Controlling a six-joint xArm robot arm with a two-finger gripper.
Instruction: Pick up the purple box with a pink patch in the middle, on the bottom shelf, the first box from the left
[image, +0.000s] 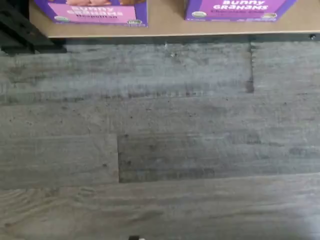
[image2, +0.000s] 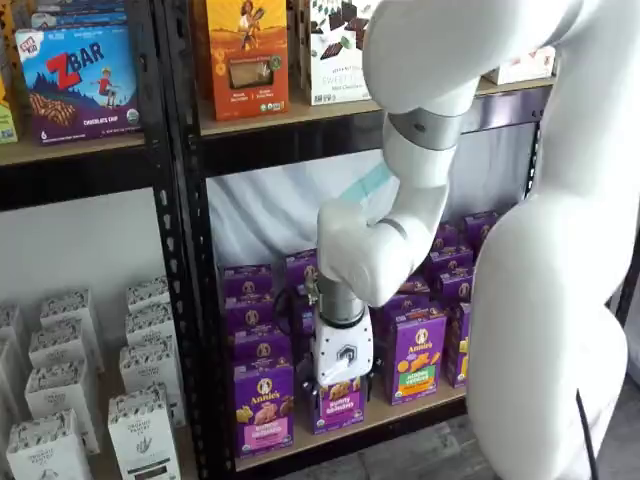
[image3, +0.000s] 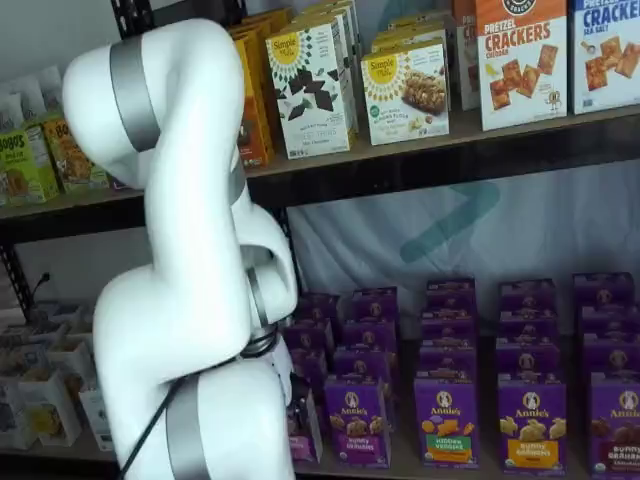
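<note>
The purple box stands upright at the left end of the bottom shelf, with a pink band across its lower front. My gripper hangs in front of the shelf, just right of that box and apart from it. Its black fingers are open with nothing held, and a neighbouring purple carton shows behind the gap. In the wrist view the purple box and a second purple carton stand on the wooden board. In a shelf view the white arm hides the gripper.
Grey plank floor lies in front of the shelf. A purple carton with a green-orange patch stands further right. A black perforated upright borders the bay, with white cartons beyond it. Orange and white cartons sit on the higher board.
</note>
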